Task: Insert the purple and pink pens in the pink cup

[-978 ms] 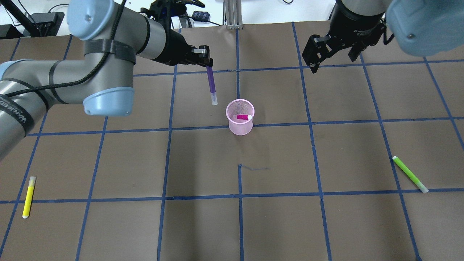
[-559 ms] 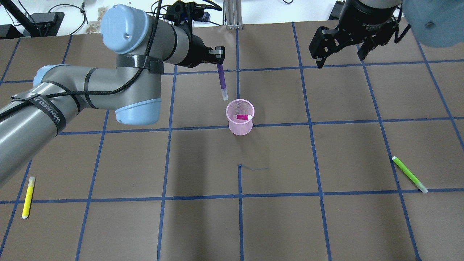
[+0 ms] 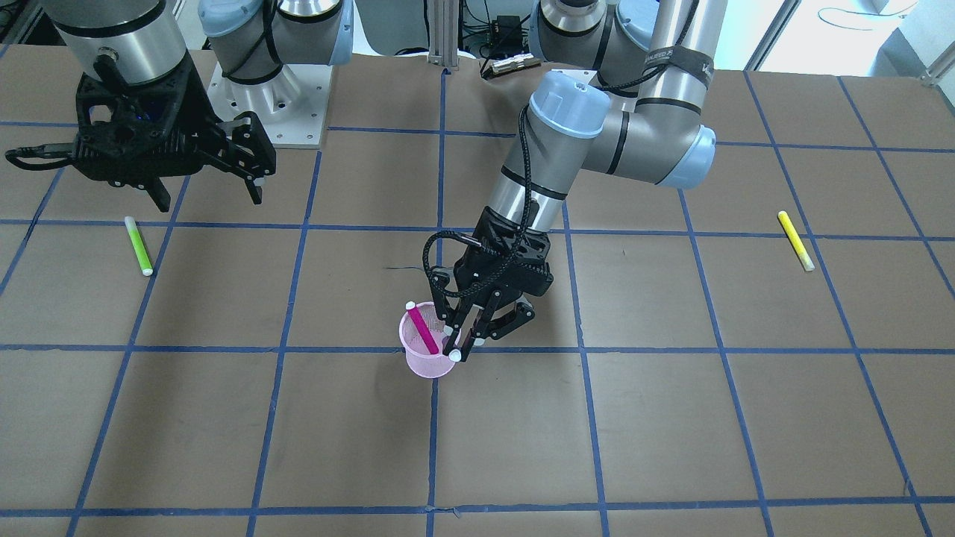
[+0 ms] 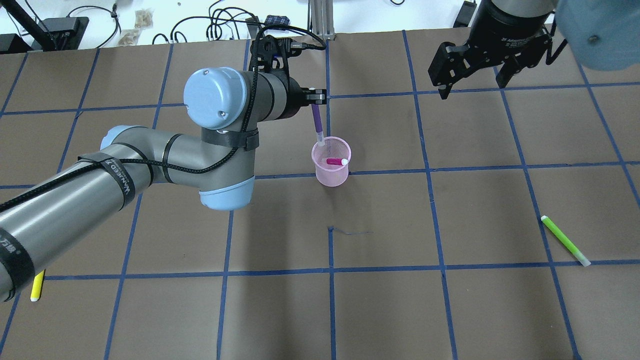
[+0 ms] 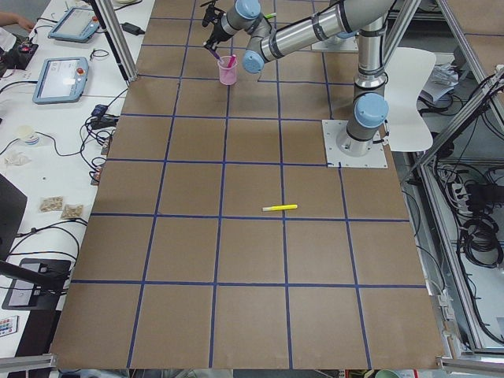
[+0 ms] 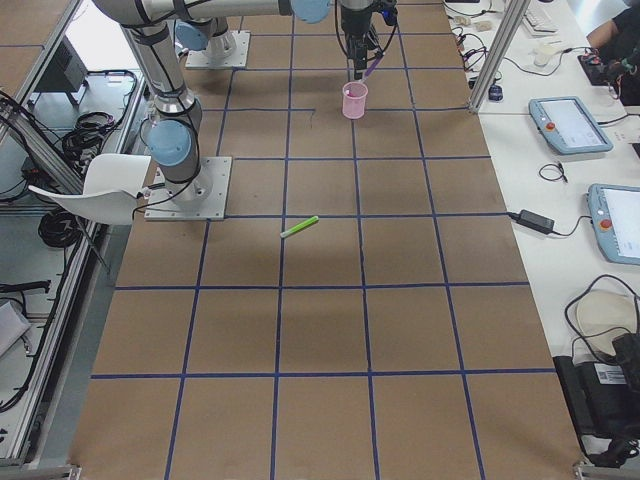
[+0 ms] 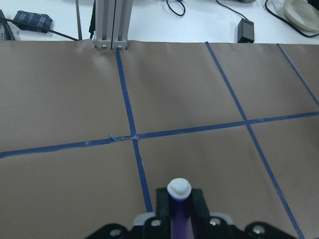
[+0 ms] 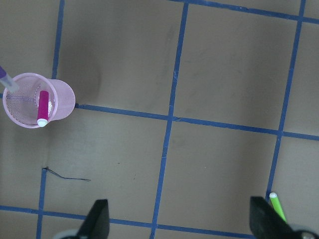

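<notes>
The pink mesh cup stands upright near the table's middle, also in the front view and the right wrist view. A pink pen leans inside it. My left gripper is shut on a purple pen that hangs downward. Its clear lower end sits at the cup's far-left rim. The left wrist view shows the pen's top between the fingers. My right gripper is open and empty, high at the far right, away from the cup.
A green pen lies on the table at the right, but at the left in the front view. A yellow pen lies on the robot's left side, partly hidden under my left arm in the overhead view. Blue tape lines grid the brown table.
My left arm has swung to the right with the purple pen, bringing its lower end from left of the cup to the cup's rim. The right gripper has barely moved.
</notes>
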`<control>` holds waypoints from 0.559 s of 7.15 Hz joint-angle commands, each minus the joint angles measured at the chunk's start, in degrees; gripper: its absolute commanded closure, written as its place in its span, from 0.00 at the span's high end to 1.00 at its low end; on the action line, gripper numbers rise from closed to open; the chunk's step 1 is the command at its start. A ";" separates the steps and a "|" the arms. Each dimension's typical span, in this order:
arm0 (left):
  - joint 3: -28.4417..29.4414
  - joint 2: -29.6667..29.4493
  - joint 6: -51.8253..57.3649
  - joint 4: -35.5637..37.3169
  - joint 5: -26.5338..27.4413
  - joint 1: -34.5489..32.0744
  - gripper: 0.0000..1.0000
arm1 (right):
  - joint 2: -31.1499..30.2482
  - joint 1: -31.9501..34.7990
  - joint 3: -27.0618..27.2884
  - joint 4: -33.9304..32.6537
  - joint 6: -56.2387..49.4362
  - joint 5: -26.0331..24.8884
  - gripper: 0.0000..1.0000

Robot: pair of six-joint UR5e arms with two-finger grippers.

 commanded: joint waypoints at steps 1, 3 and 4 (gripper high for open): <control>-0.67 -0.60 -1.40 1.28 2.82 -3.09 0.00 | 0.00 0.01 0.01 -0.01 -0.13 0.07 1.00; -1.72 -0.34 -0.54 1.28 3.01 -3.28 0.00 | 0.00 0.10 0.02 0.07 0.22 -0.02 1.00; -2.42 -0.34 -0.44 1.19 3.18 -3.28 0.00 | 0.00 0.10 0.01 0.16 0.22 -0.02 1.00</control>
